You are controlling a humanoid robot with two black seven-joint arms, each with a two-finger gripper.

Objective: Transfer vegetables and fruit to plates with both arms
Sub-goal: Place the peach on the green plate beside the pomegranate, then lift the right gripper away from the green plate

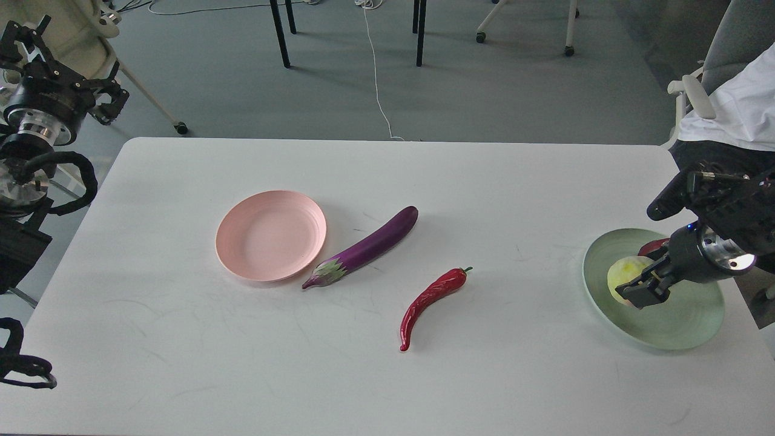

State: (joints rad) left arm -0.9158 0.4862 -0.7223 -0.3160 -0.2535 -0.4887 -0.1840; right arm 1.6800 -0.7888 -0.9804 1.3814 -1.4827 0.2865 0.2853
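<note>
- The left gripper [106, 100] hangs raised off the far-left corner of the table [181, 363], well apart from everything on it. It holds nothing; its fingers are spread wide open.
- The pink plate [270, 235] lies left of centre with nothing in it. The eggplant [365, 247] rests just beside its right rim, calyx end nearest the plate. Risk: a reach for the eggplant from the left could nudge this light plate aside.
- The eggplant is glossy and slender; a pinch off its middle could let it swing or slip out.
- The chili pepper [431, 301] lies on the bare table, nearer and to the right of the eggplant, apart from it. It is thin and curved, so it may roll away from closing fingers.
- The green plate [666, 327] sits at the right edge, holding the yellow-green fruit [625, 272]; a dark-red shape, likely the pomegranate [652, 246], peeks from behind the arm.
- The right gripper [643, 292] is over this plate, pinching or touching the fruit; which one I cannot tell. Risk: the lumpy fruit could roll once released, knock its neighbour or leave the shallow plate.
</note>
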